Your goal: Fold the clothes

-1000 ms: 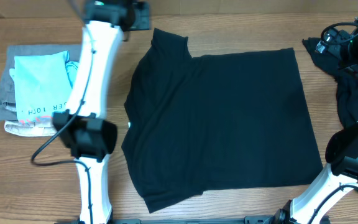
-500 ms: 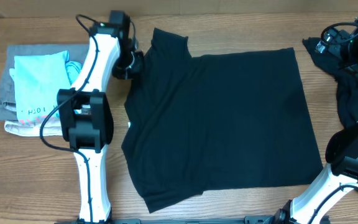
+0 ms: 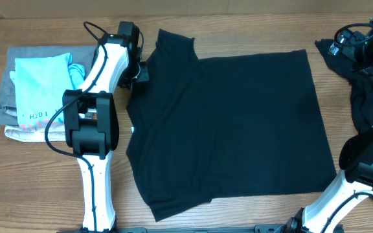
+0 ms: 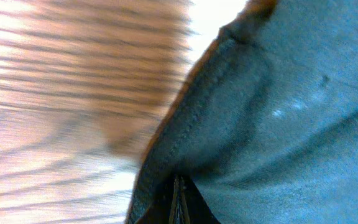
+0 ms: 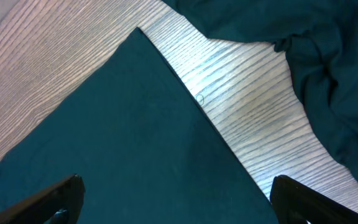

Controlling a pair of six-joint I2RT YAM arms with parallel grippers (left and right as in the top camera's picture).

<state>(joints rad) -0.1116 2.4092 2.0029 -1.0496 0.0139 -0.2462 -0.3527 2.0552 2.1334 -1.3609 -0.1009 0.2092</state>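
Observation:
A large black short-sleeved T-shirt (image 3: 232, 123) lies spread flat in the middle of the wooden table. My left gripper (image 3: 138, 70) is low at its left sleeve edge. In the left wrist view its fingers (image 4: 179, 200) are pressed together at the shirt's edge (image 4: 185, 124), and the fabric creases toward them. My right gripper (image 3: 334, 46) is at the far right, open and empty, its fingers (image 5: 179, 202) wide apart above the shirt's back right corner (image 5: 135, 124). A second black garment (image 3: 368, 97) lies crumpled at the right edge and also shows in the right wrist view (image 5: 291, 25).
A pile of folded clothes sits at the left: a light-blue shirt with dark lettering (image 3: 41, 87) on top of grey and beige garments (image 3: 8, 113). Bare wood (image 3: 238, 213) runs along the front of the table.
My left arm has swung down from the back edge of the table to the T-shirt's left sleeve edge. The right arm and the shirt have not moved.

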